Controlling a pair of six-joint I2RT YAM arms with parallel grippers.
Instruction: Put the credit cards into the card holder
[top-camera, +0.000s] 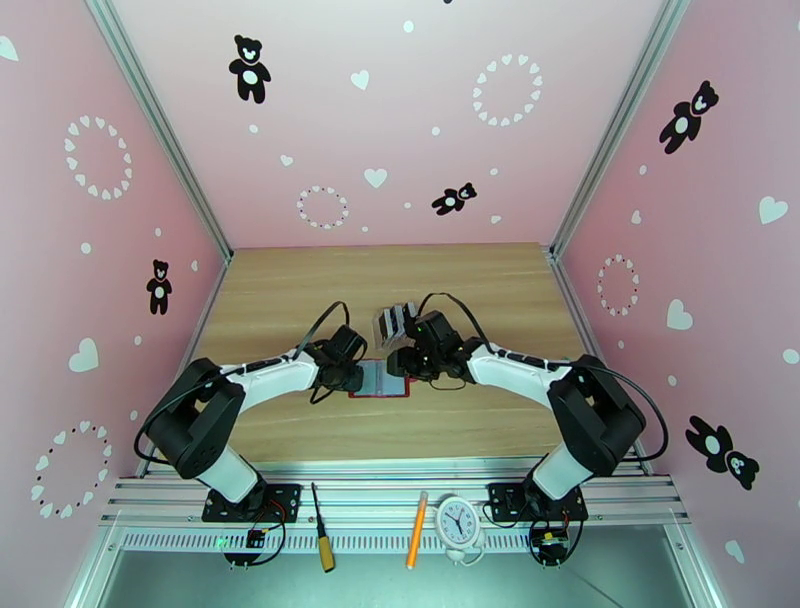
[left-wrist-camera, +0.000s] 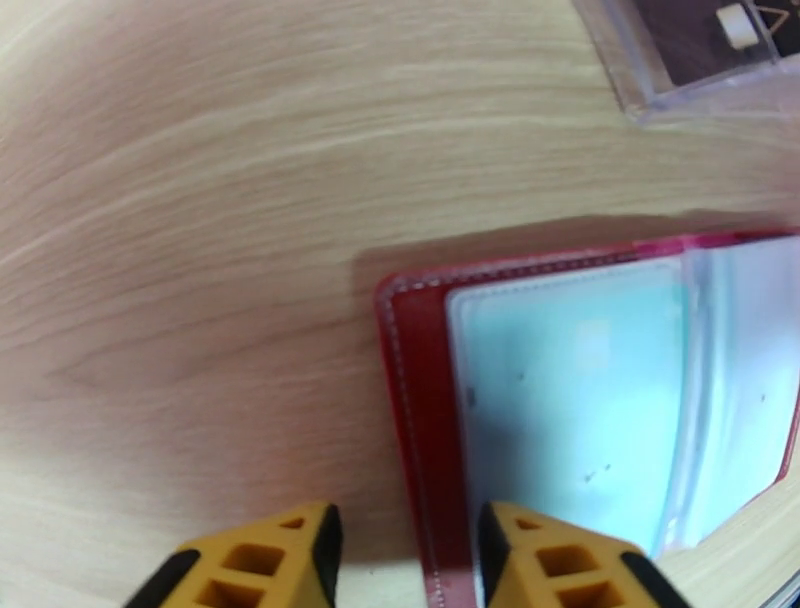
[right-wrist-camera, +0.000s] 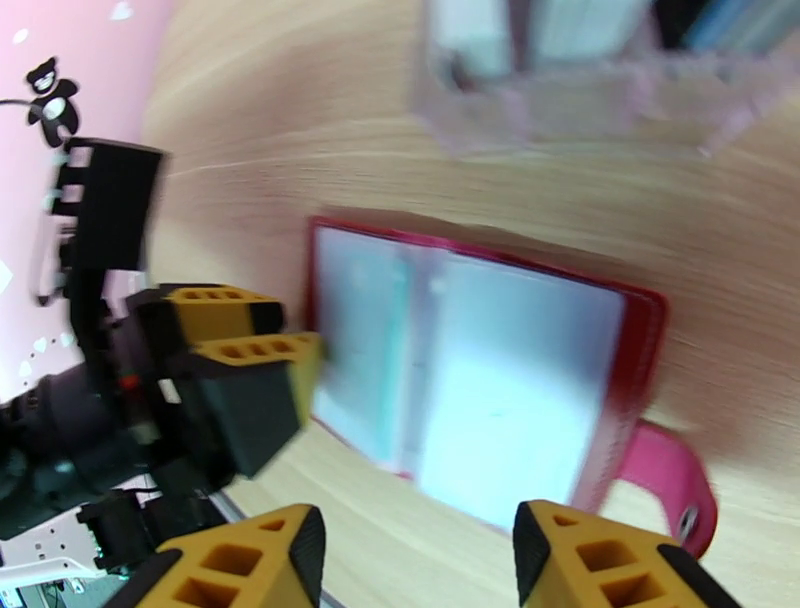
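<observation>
Card holder lies open, pockets up, mid-tabletop. Credit cards stand in a clear rack just behind it. Left tool: jaws parted, straddling the holder's left edge. Right tool: open, empty, over its right side.

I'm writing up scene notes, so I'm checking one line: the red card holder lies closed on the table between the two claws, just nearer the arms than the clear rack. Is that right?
Not quite. The card holder lies open, not closed. The left wrist view shows its clear pockets spread flat inside the red cover. The rest of your note stands.
</observation>
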